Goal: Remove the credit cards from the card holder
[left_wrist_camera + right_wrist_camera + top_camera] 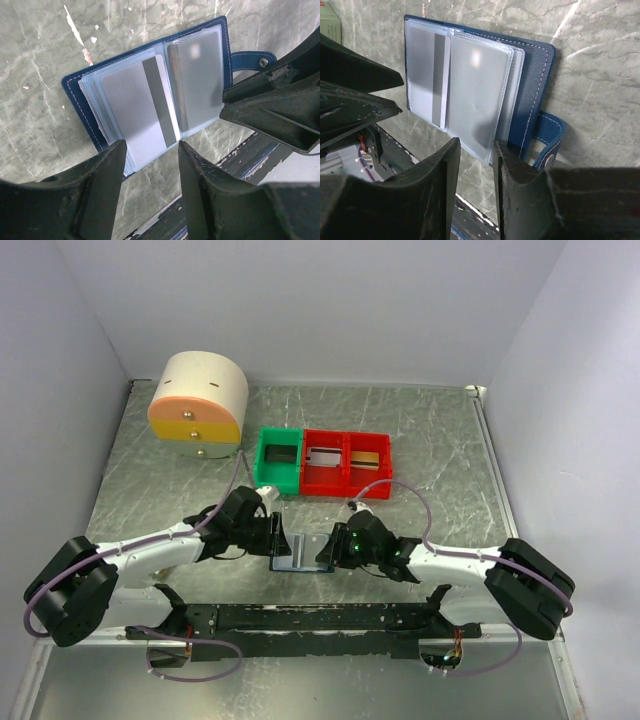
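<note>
1. The card holder [300, 552] lies open and flat on the table [440, 440], near the front edge, between the two grippers.
2. It is dark blue outside, and its clear pockets [477, 85] are fanned out like pages.
3. Its little strap tab [250, 61] sticks out on the side where the right arm is.
4. A grey card [135, 110] with a dark stripe [160, 100] lies inside a pocket on the left page.
5. The clear pocket on the other page is empty.
6. The left gripper [151, 147] is at the near end of the grey card.
7. Its two fingers [112, 165] stand apart, one on each side of that end.
8. They are not squeezing the card.
9. The right gripper [476, 147] is at the other side of the holder.
10. Its fingers [445, 160] still have a gap, and the corner of the clear pocket pages sits in that gap, not yet pinched.
11. Farther back stand a green bin [278, 478] and two red bins side by side.
12. The middle red bin [323, 483] has a light card [323, 455] in it.
13. The right red bin [368, 486] has a gold-tan card [365, 460] in it.
14. The green bin holds something dark, too small to name.
15. A round cream box [198, 398] with orange and yellow drawers stands at the back left.
</note>
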Robot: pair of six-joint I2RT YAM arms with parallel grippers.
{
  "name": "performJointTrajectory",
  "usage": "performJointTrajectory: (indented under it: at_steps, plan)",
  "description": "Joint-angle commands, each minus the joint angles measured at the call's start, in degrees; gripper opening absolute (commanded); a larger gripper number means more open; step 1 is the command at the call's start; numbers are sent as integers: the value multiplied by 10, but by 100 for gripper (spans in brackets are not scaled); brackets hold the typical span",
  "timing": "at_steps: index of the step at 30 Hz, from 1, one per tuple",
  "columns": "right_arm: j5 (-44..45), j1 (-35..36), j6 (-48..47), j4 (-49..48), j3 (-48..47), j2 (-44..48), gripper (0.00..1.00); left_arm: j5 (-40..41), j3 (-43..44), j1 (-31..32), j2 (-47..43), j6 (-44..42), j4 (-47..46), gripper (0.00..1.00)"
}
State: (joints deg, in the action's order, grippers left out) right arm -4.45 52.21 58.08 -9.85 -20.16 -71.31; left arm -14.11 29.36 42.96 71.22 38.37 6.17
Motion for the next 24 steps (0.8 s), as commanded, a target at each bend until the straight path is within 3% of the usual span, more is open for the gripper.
performJointTrajectory:
  at_steps: [1, 9, 24]
  plan:
    - [3, 2, 26, -36, 5, -3, 32, 5, 1, 8, 9, -8, -17, 54]
    - [-8, 2, 33, -61, 4, 19, 31, 12, 5, 18, 22, -12, -13, 50]
    - [-50, 2, 34, -101, -31, -23, 30, 42, 4, 28, -4, -8, 10, 48]
